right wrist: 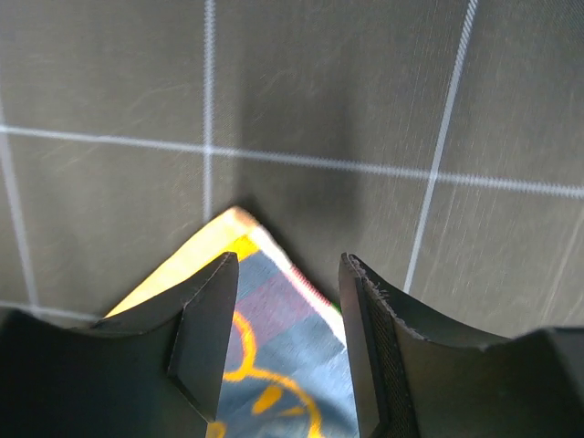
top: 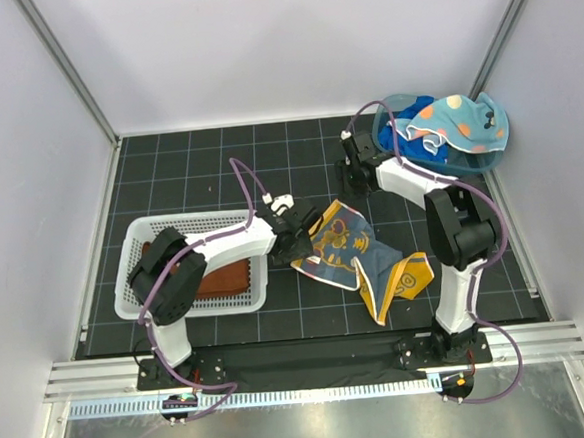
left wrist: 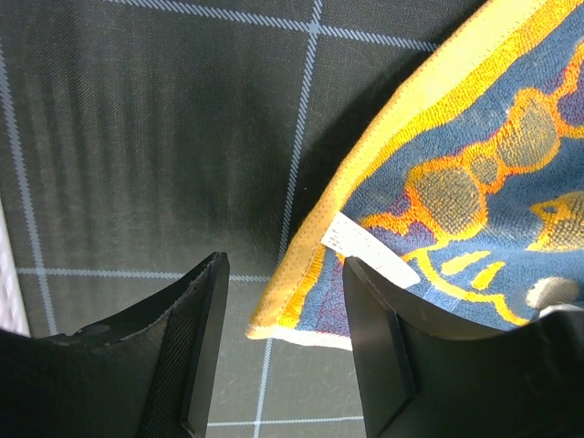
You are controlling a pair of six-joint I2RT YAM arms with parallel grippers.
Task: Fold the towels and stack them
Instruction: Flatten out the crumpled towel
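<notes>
Yellow-edged blue towel [top: 349, 245] lies rumpled mid-counter [top: 219, 174]. Left tool [left wrist: 285, 274] is released, straddling its left corner; right tool [right wrist: 287, 265] is released over its far corner. Rust-brown towel [top: 224, 279] sits in the white basket [top: 134, 250].

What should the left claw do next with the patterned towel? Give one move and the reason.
Probably lower the left claw and close it on the patterned towel: its yellow-edged corner lies between the open jaws, not yet gripped. The right claw hangs open over another corner.
</notes>
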